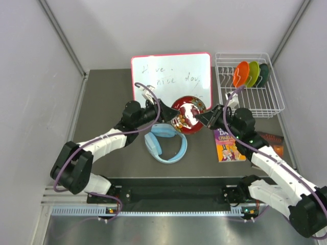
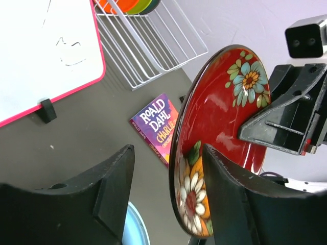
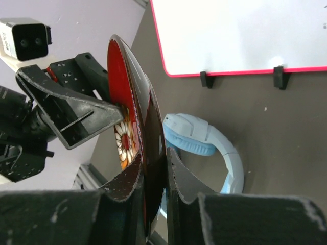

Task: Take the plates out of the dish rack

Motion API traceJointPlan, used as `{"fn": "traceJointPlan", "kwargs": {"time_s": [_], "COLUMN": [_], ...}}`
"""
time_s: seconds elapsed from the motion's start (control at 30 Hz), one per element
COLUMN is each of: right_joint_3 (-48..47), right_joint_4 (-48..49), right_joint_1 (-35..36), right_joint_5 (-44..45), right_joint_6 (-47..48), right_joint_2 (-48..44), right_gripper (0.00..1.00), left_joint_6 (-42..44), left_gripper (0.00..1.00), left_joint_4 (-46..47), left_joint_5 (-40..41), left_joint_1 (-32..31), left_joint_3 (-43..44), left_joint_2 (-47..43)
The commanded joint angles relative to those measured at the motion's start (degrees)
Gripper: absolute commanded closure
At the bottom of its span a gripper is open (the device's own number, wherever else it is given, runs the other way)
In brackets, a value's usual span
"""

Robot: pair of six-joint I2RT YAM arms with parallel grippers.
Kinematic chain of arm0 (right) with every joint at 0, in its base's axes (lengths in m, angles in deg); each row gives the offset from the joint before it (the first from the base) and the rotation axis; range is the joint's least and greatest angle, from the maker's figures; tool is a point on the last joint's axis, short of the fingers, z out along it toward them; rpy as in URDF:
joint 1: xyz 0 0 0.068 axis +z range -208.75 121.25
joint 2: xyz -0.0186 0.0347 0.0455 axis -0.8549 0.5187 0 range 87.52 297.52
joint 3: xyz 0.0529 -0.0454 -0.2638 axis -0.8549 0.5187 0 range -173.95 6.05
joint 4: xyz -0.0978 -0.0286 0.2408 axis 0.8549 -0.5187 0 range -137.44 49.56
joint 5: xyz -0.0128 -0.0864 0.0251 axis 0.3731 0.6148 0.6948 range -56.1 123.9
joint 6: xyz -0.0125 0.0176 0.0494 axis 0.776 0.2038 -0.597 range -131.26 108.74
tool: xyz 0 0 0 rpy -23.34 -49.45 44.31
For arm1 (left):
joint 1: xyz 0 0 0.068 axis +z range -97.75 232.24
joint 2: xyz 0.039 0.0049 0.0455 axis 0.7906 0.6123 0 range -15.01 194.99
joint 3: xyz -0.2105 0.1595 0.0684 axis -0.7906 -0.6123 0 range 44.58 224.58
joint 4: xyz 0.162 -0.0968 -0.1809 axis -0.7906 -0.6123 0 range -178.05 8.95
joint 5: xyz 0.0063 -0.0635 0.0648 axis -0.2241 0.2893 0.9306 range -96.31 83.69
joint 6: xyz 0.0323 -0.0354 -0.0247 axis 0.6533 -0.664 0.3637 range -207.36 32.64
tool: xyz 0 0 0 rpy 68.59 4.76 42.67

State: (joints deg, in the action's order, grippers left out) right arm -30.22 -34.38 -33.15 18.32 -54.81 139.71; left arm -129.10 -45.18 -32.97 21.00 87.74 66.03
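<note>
Pale walls (image 1: 163, 25) are seen on three sides of a dark grey tabletop (image 1: 107, 97). A red-framed whiteboard (image 1: 171, 76) is laid at the back, with the white wire dish rack (image 1: 250, 104) just beside it on the right.

Three plates are stood upright in the rack: the orange plate (image 1: 240, 74), the yellow-green plate (image 1: 253, 73) and the dark green plate (image 1: 264, 73), the last largely covered by its neighbour. The dark red plate (image 1: 188, 115), painted with flowers, is held roughly flat above the tabletop, over the blue headphones (image 1: 166, 143).

Its rim is clamped by the right tool (image 3: 156, 163). The left tool (image 2: 167, 158) is spread wide, with the plate between its fingers.

The whiteboard's handwriting is partly hidden and hard to read. A purple Roald Dahl book (image 1: 229, 144) is seen near the rack, and a darker book (image 1: 271, 140) is partly covered by the right arm.
</note>
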Motion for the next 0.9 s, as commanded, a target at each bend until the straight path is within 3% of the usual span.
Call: {"fn": "traceJointPlan", "kwargs": {"time_s": [0.0,0.03,0.07,0.1,0.17,0.53,0.63,0.7,0.8,0.87], "right_joint_3": [-1.87,-1.79,-1.87,-1.79,-1.52,-1.08,-1.26,-1.43,-1.35,-1.61], "right_joint_4": [9.49,9.49,9.49,9.67,10.63,11.16,9.76,8.71,7.82,6.68], "right_joint_1": [1.29,1.38,1.29,1.29,1.38,1.9,1.82,1.82,1.73,1.73], "right_joint_5": [-2.88,-2.88,-2.88,-2.88,-3.32,-4.56,-3.51,-2.8,-1.92,-1.04], "right_joint_6": [-2.5,-2.33,-2.33,-2.33,-2.5,-2.42,-1.72,-1.19,-0.75,-0.31], "right_joint_2": [0.11,0.11,0.2,0.29,0.72,3.19,2.84,2.49,1.87,1.43], "right_gripper": [1.0,1.0,1.0,1.0,1.0,0.99,0.9,0.75,0.67,0.55], "left_joint_6": [-1.51,-1.42,-1.24,-0.98,-0.28,2.18,3.85,4.73,6.84,8.33], "left_gripper": [0.44,0.47,0.64,0.73,1.0,1.0,1.0,1.0,1.0,1.0], "left_joint_4": [7.71,7.63,7.63,7.45,5.53,3.68,1.83,-1.31,-6.67,-8.45], "left_joint_5": [-0.77,-0.68,-0.68,-0.77,-0.68,0.63,2.3,3.62,7.39,10.46], "left_joint_1": [-0.31,-0.48,-0.4,-0.48,-0.48,-0.48,-0.48,-0.4,-0.48,-0.48], "left_joint_3": [-1.23,-1.32,-1.32,-1.41,-1.32,-2.11,-2.55,-2.29,-1.5,-1.32], "left_joint_2": [0.26,0.18,0.26,0.26,0.35,-1.14,-2.9,-4.21,-6.06,-7.64]}}
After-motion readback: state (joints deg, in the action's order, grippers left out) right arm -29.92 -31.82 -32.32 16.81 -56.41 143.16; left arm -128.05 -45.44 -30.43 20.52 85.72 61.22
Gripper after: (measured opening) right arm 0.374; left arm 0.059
